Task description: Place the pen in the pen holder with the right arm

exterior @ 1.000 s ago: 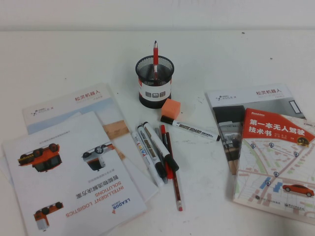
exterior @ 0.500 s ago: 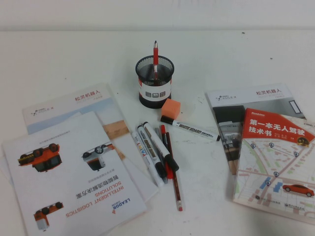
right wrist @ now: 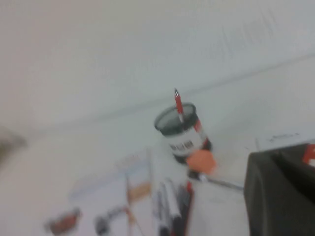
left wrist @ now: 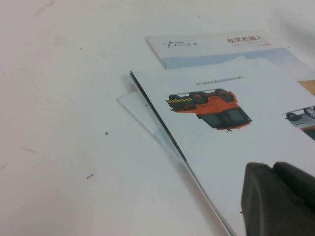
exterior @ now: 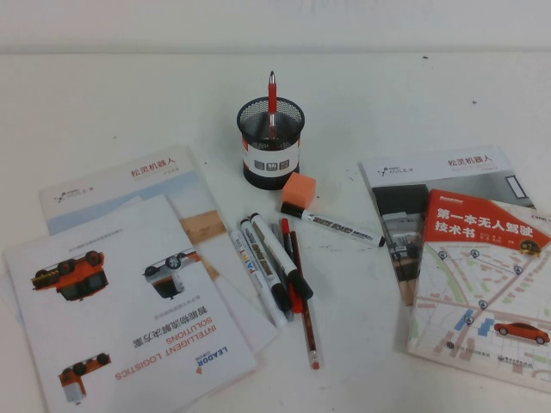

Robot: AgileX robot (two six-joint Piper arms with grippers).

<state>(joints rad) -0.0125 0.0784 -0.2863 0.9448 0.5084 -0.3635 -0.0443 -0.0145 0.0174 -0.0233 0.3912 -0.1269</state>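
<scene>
The pen (exterior: 277, 254), a thick white marker with a black cap, lies on top of a cluster of markers in the middle of the table, in front of the pen holder. The pen holder (exterior: 271, 146) is a black mesh cup with a white label band, and a slim red pen (exterior: 272, 93) stands in it. It also shows in the right wrist view (right wrist: 181, 132). Neither arm shows in the high view. My right gripper (right wrist: 275, 160) is a dark shape at the edge of its own view, well away from the pens. My left gripper (left wrist: 273, 169) is shut and empty over a brochure (left wrist: 236, 128).
An orange eraser block (exterior: 301, 191) and a thinner white marker (exterior: 340, 226) lie right of the cluster, with a red pencil (exterior: 303, 318) beside it. Brochures (exterior: 129, 301) cover the left front. Two booklets (exterior: 482, 275) lie at the right.
</scene>
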